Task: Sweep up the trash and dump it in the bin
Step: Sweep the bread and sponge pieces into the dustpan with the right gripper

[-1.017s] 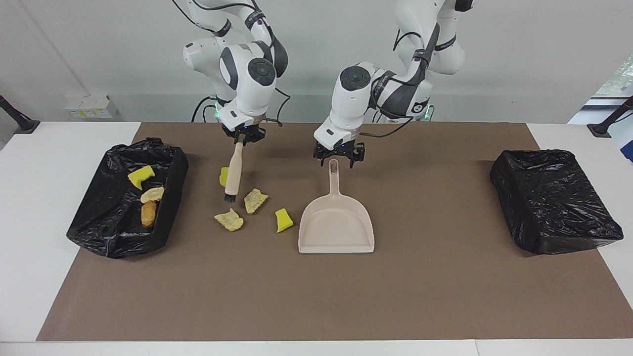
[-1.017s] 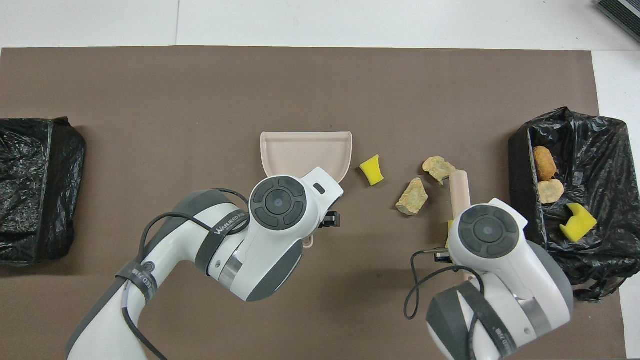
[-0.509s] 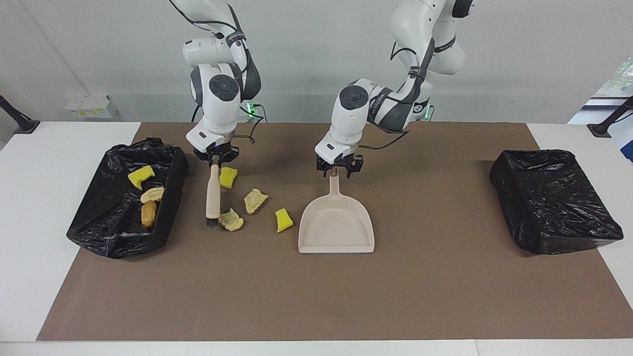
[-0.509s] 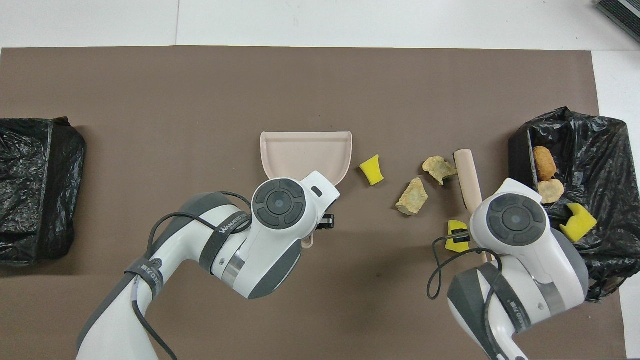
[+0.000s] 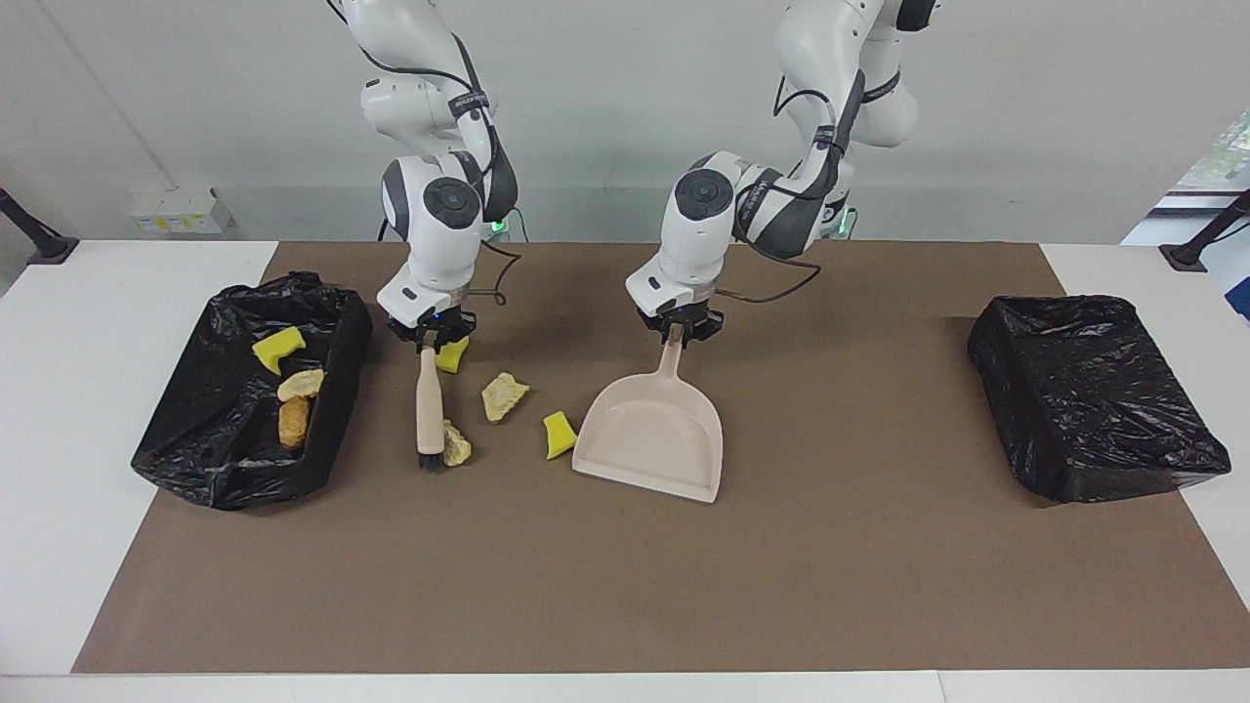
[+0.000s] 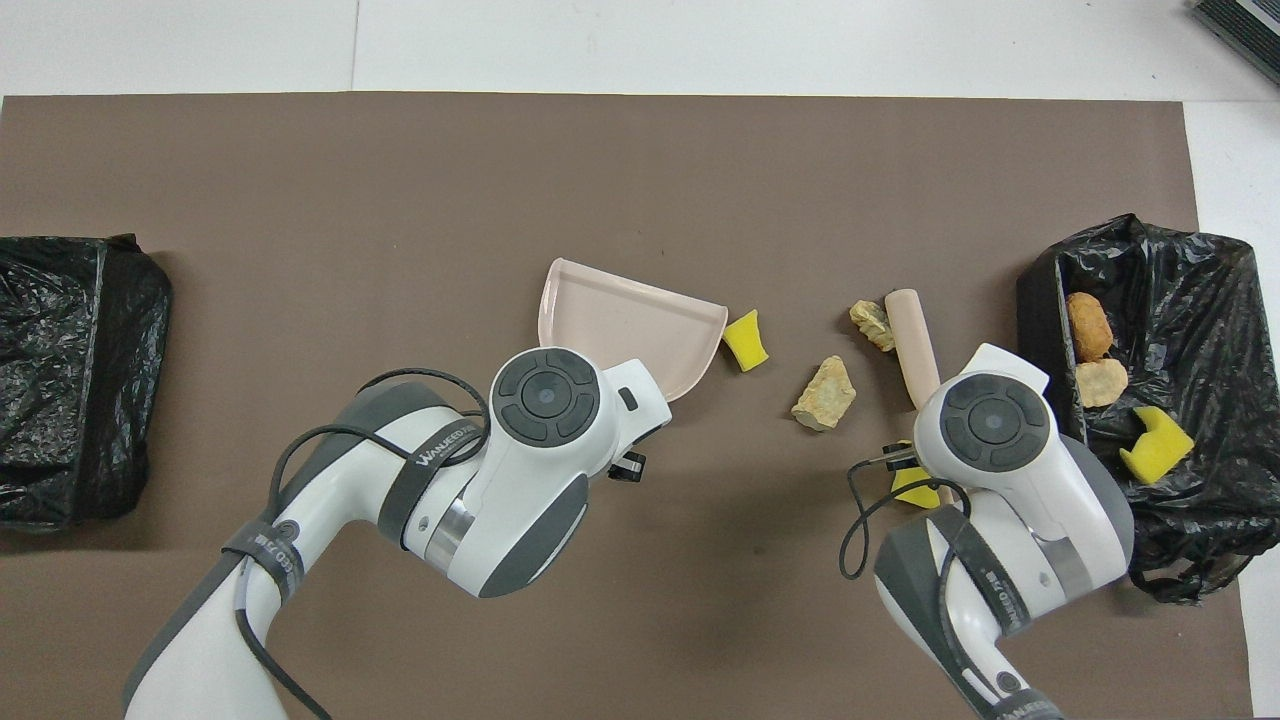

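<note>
We see the right gripper (image 5: 430,339) closed on the top of the brush (image 5: 428,405) handle, the bristles down on the mat (image 5: 625,586) and touching a tan scrap (image 5: 454,445). In the facing view a yellow scrap (image 5: 452,355) lies at four o'clock of that gripper, a second tan scrap (image 5: 504,395) at three o'clock of the brush.

Our left gripper (image 5: 678,330) is clamped on the dustpan (image 5: 652,439) handle, and the pan sits skewed on the bench (image 5: 117,605). Another yellow scrap (image 5: 558,434) lies just beside the pan's corner, at its nine o'clock.

Three more scraps (image 5: 289,386) lie in the bin (image 5: 337,391) at the right arm's end. A second bin (image 5: 1094,400) stands at the left arm's end.
</note>
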### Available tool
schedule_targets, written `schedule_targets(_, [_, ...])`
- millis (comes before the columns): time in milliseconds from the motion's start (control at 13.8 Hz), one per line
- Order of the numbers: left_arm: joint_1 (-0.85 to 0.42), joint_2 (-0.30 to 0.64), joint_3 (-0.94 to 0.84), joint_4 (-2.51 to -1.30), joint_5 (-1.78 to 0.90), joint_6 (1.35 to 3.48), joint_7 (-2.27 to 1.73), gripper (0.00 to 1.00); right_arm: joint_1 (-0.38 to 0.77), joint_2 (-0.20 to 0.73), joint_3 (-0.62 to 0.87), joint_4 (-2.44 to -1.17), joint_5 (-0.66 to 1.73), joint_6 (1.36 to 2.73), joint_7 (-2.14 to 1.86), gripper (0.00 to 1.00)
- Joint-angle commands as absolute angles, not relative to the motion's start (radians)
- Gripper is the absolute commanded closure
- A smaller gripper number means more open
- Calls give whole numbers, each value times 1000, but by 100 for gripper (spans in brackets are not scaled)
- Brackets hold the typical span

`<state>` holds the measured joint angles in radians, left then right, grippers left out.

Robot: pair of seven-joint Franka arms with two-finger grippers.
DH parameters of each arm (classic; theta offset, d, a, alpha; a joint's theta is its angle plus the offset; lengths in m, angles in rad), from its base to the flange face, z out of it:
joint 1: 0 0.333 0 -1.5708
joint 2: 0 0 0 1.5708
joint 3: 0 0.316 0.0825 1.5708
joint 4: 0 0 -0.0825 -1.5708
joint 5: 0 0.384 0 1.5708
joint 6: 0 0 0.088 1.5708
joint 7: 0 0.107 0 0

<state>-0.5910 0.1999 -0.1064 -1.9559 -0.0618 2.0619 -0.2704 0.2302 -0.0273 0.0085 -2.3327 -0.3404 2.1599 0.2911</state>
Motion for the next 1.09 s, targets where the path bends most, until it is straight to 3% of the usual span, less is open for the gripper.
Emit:
schedule_targets(0, [-574,134,-103,-1976,-29,1970,-155,86,287,-28,15,-2313,-201,2141,264,100])
schedule_targets(436, [-529,64,-103,-1990,-17,1850,128,88,342,-18,15,-2293,-28,2125,299,100])
schedule_targets(509, [-517,58,-103,-2005,-15,1850,187,88,362,0,15,-2277,-12,2125,355,100])
schedule_targets(581, [-515,36,-103,-2040,-15,1859,228,96,373,17,15,-2254,-8,2122,391,100])
schedule_targets(799, [-528,-34,-104,-2166,54,1926,306,96,373,31,15,-2237,29,2114,419,100])
schedule_targets(1017, [-517,-48,-104,-2187,67,1930,422,97,374,28,17,-2238,63,2108,440,100])
